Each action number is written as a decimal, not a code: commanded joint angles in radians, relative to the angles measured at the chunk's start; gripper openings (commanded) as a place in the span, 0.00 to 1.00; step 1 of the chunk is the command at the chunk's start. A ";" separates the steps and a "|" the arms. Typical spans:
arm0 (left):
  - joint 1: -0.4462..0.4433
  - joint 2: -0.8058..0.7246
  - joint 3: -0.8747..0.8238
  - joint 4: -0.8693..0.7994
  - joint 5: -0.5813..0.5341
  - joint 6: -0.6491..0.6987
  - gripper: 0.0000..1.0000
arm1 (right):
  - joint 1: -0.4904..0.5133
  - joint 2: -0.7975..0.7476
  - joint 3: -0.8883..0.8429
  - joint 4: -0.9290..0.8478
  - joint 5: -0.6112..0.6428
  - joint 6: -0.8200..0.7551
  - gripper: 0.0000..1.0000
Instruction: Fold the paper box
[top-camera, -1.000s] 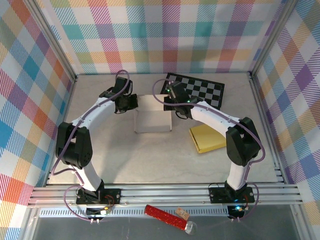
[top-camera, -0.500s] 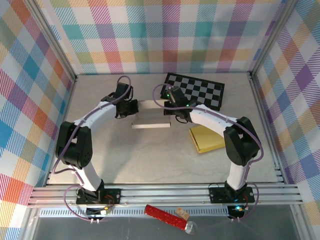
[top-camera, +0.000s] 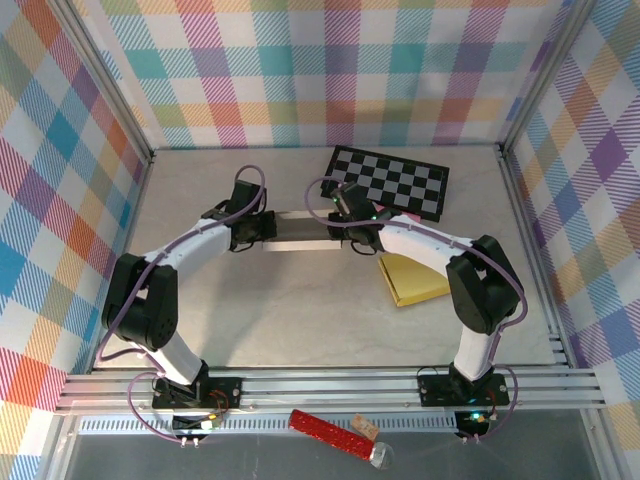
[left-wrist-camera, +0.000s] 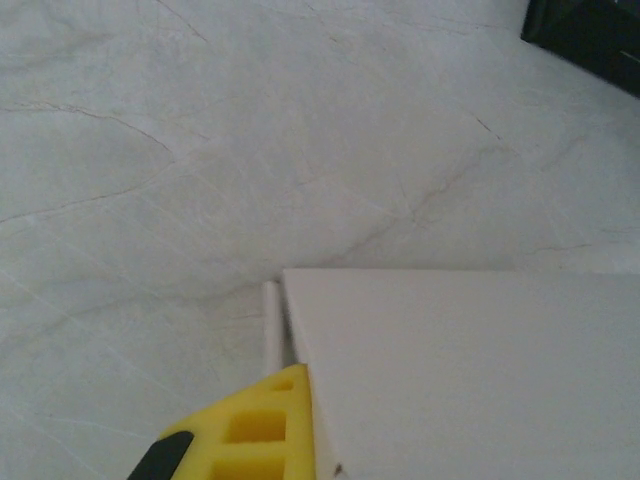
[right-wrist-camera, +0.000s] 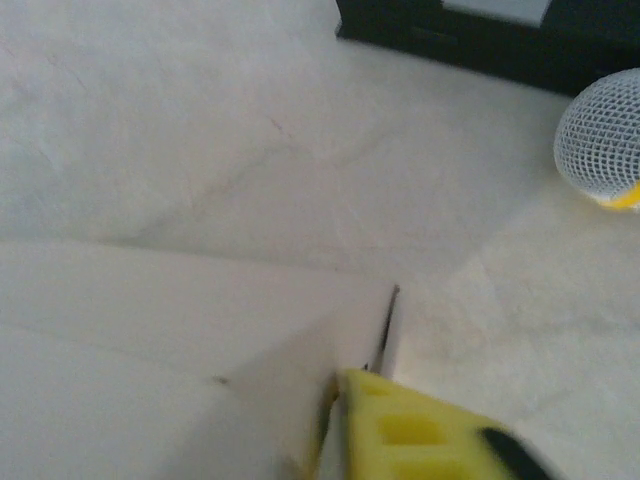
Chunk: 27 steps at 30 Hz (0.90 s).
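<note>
**A:** Yellow, the left finger (left-wrist-camera: 245, 435), and it lies flat against the box (top-camera: 300, 231) at its left edge. The left gripper (top-camera: 262, 228) is pinched down tight there, on a thin wall of card as I read it.

**B:** And the right gripper (top-camera: 345, 232)?

**A:** The right finger (right-wrist-camera: 410, 430) touches the box's right corner, but that wrist view is blurred. I cannot tell whether its jaws are clamped on the card or standing off it.

**B:** Where does the box sit?

**A:** Between the 2 grippers, toward the back of the table (top-camera: 300, 310). From above it is a narrow white strip, so it is either collapsed or tipped on edge. The board (top-camera: 395, 185) is near, behind and to the right. The pad (top-camera: 415, 278) lies apart on the right, and a mesh ball (right-wrist-camera: 603, 140) lies beyond the box's right corner.

**B:** What could go wrong?

**A:** If the right side has no hold, 1 pinch carries the whole box. It could swing on that edge and sag, creasing where no fold belongs.

**B:** Anything else?

**A:** If the 2 arms press inward unevenly, a panel could buckle. A pull apart might tear the card at the left pinch. A sweep to the right could knock the ball or catch the board's edge.
</note>
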 joint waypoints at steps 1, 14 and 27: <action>-0.023 -0.033 -0.018 0.007 -0.001 -0.009 0.00 | 0.008 -0.041 0.065 -0.229 -0.077 0.142 0.38; -0.084 -0.058 -0.040 -0.006 -0.140 -0.038 0.00 | 0.008 -0.299 0.010 -0.309 -0.203 0.760 0.65; -0.153 -0.070 -0.054 -0.022 -0.250 -0.083 0.00 | 0.013 -0.091 0.213 -0.254 -0.184 1.196 0.64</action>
